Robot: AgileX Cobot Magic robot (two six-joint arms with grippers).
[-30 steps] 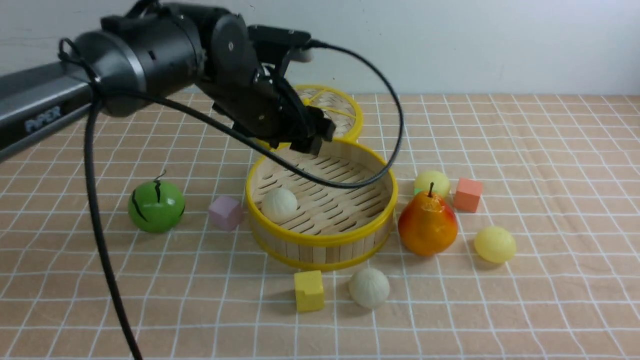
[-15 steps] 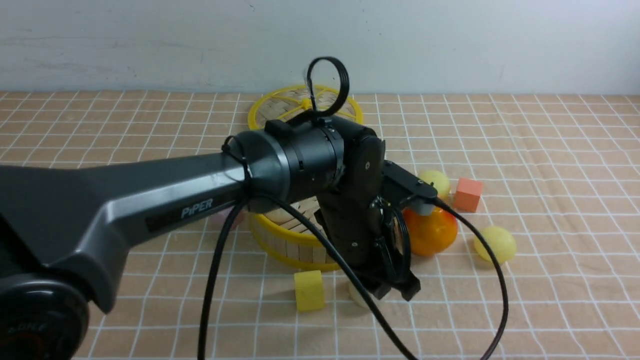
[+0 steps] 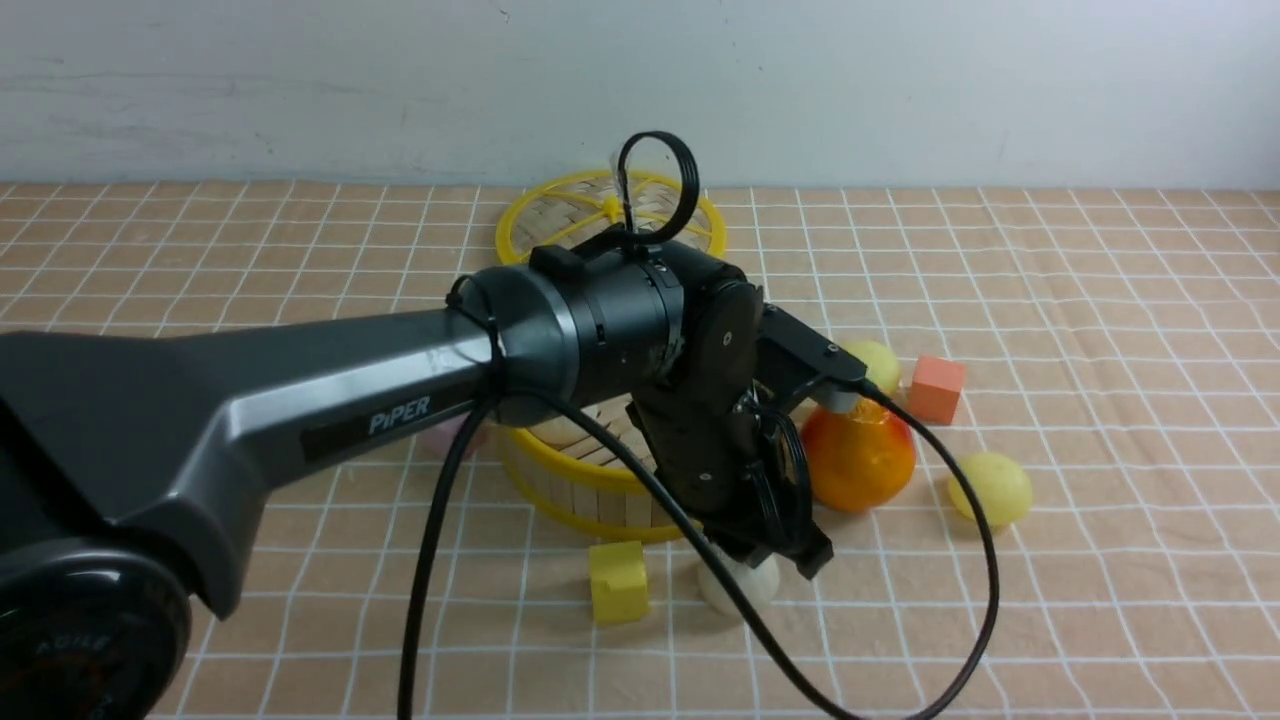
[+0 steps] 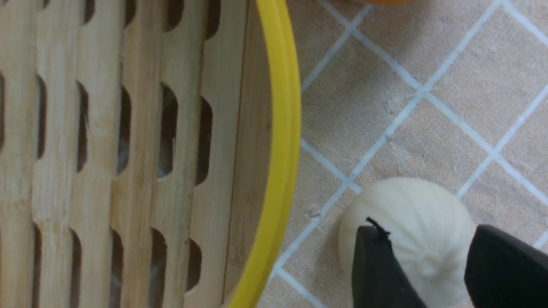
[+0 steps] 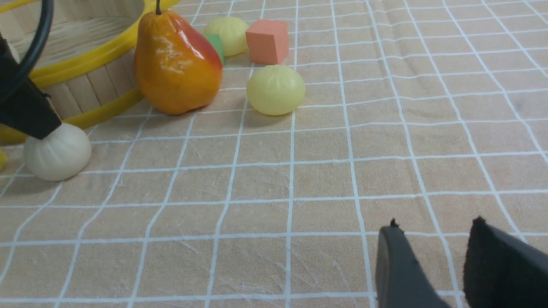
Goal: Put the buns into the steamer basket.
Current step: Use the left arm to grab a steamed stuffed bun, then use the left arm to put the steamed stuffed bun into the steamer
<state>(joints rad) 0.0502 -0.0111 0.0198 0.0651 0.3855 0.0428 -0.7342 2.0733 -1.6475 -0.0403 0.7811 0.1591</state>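
An off-white pleated bun (image 3: 745,592) lies on the checked cloth just in front of the steamer basket (image 3: 560,468). My left gripper (image 3: 770,565) reaches down over this bun (image 4: 406,201) and is part shut just above it. The bun (image 5: 58,152) still touches the cloth. Two pale yellow buns (image 3: 990,488) (image 3: 878,358) lie right of the basket, beside the pear (image 3: 860,460). My left arm hides most of the basket floor (image 4: 128,128). My right gripper (image 5: 436,226) hovers open over bare cloth, well away from the buns.
A yellow cube (image 3: 618,582) sits left of the off-white bun. An orange cube (image 3: 937,388) and a green cube (image 5: 215,45) lie near the far yellow bun. The woven lid (image 3: 560,215) lies behind the basket. My left arm's cable (image 3: 900,660) loops over the front cloth.
My left arm swung from above the basket's back rim down to the off-white bun in front. Its jaws narrowed over the bun, and the wrist has since risen slightly.
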